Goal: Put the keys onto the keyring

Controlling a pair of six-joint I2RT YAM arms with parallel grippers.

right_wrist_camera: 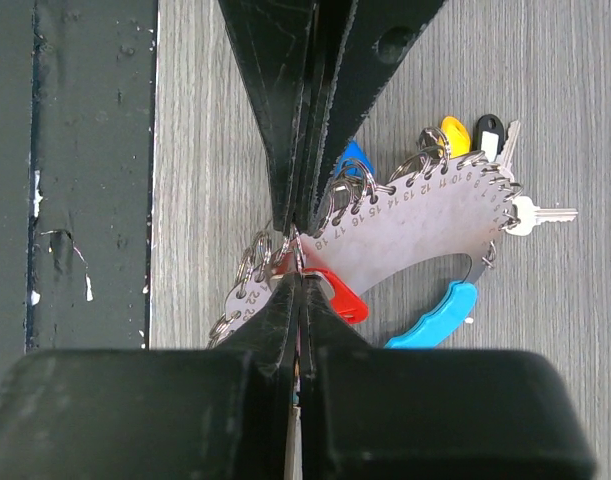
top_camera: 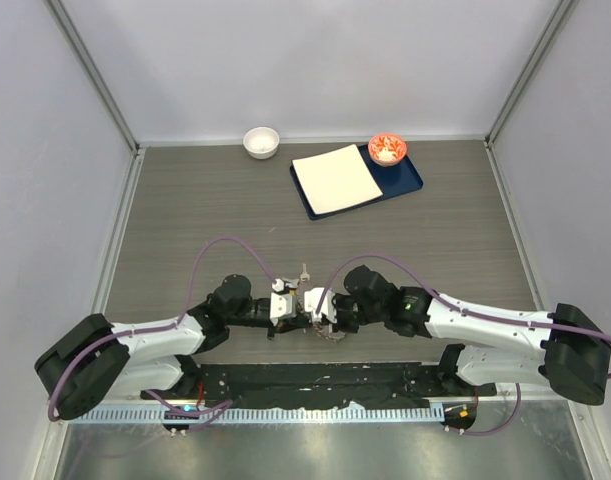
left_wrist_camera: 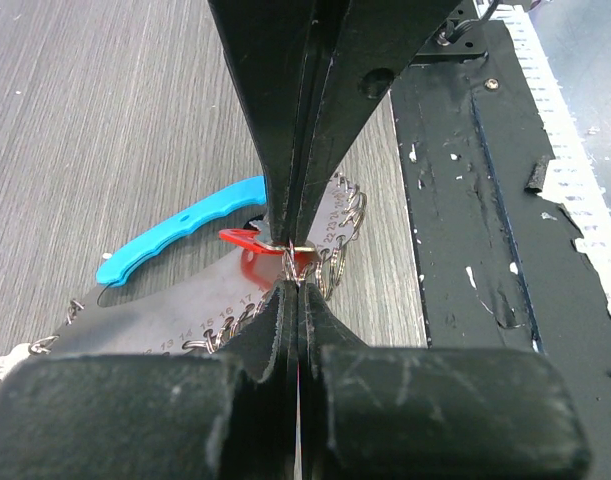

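1. Though partly hidden from above, keyring was held above the table near its front edge
2. Left gripper pinched tight on keyring rim beside red key
3. Right gripper clamped the same rim from the opposite side

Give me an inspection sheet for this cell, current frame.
Surface: grey wood-grain table, black mat at the near edge.
Job's things: grey metal crescent keyring with light blue plastic handle between the grippers; keys with red, blue, yellow and black heads at its ringed edge.
Clutter: white bowl; blue tray holding a white sheet and a red-rimmed bowl.
Grippers: left gripper and right gripper both shut on the keyring beside the red head.
Cables: purple cables loop over both arms.
Surroundings: plain grey walls.
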